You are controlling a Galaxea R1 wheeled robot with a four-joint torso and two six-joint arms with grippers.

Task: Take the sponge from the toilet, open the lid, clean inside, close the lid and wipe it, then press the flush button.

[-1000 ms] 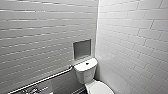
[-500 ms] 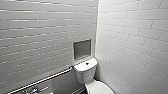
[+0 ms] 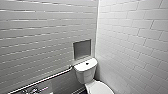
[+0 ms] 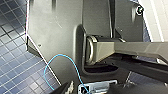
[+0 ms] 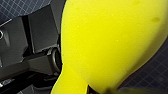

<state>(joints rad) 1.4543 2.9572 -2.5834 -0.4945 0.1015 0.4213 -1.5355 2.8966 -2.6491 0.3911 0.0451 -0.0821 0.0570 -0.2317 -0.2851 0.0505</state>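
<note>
The white toilet (image 3: 85, 71) stands in the corner of the room, low in the head view. Its flush button (image 3: 87, 63) is a small dark dot on the flat tank top. Below the tank the white lid (image 3: 100, 88) lies down over the bowl, cut off by the picture's edge. In the right wrist view the yellow sponge (image 5: 112, 42) looms large and close, pinched narrow where my right gripper (image 5: 85, 88) is shut on it. The left wrist view looks along my own dark body panels, with nothing held there.
A metal grab bar (image 3: 42, 80) runs along the grey tiled wall left of the toilet, under a recessed niche (image 3: 82, 48). White tiles cover the right wall (image 3: 135, 50). A tap (image 3: 32, 90) shows at the lower left. The floor (image 4: 12, 62) has dark blue tiles.
</note>
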